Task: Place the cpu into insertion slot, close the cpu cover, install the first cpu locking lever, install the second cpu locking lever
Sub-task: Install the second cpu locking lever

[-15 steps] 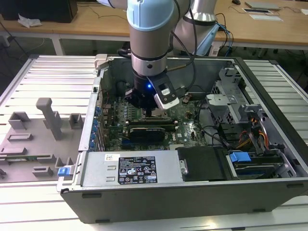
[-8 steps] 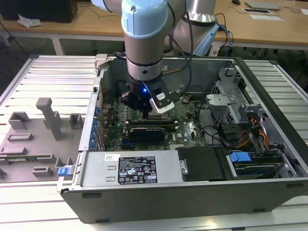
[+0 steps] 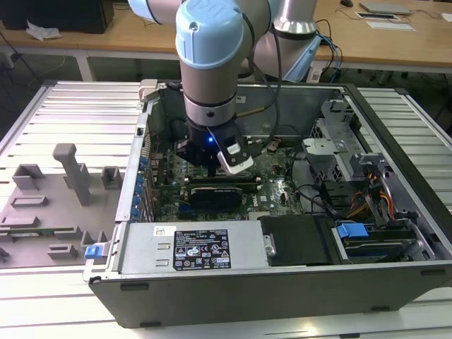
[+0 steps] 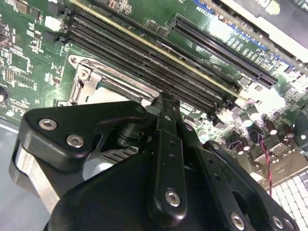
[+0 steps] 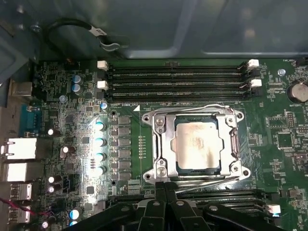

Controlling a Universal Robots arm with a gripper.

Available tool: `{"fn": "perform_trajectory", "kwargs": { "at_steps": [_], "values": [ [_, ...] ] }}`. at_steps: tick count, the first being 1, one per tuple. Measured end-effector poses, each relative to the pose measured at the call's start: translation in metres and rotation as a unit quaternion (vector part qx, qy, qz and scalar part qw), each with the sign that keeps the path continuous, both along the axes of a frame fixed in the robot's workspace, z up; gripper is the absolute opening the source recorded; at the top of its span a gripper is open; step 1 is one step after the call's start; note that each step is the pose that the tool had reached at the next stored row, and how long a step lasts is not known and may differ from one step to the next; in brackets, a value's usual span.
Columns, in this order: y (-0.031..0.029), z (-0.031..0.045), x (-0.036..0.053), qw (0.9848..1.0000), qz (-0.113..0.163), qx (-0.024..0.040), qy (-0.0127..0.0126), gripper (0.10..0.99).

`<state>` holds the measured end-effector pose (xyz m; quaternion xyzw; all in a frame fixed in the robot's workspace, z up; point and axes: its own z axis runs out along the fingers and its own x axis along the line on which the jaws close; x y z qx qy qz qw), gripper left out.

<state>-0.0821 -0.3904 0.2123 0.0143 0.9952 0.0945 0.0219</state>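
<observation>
An open computer case (image 3: 282, 282) lies on a ribbed metal bench (image 3: 70, 113), wooden desks behind. The cpu (image 5: 198, 146) sits in the insertion slot (image 5: 231, 144) under the closed cpu cover (image 5: 161, 144). The jaws (image 5: 164, 185) are pressed together, empty, at the socket's edge.

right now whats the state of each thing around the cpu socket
cpu: seated flat in the insertion slot
insertion slot: occupied by the chip
cpu cover: lowered flat around the cpu
locking levers: wire bars lying down along the frame edges
pincer: shut, empty, tips beside the socket edge
memory slots: one holds a module, the others empty
computer case: side open, lying flat
</observation>
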Motion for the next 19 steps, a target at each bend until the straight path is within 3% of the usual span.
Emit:
{"fn": "perform_trajectory", "kwargs": {
  "at_steps": [3, 9, 12, 19],
  "values": [
    [-0.0009, -0.0027, -0.0018, 1.0, 0.0, 0.0067, 0.0, 0.106],
    [-0.0009, -0.0071, -0.007, 1.0, 0.0, 0.0097, 0.0, 0.106],
    [-0.0007, -0.01, -0.0071, 0.9999, 0.0, 0.0157, 0.0, 0.106],
    [0.0015, -0.0133, -0.0077, 0.9999, 0.0, 0.016, -0.0001, 0.106]
  ]
}}
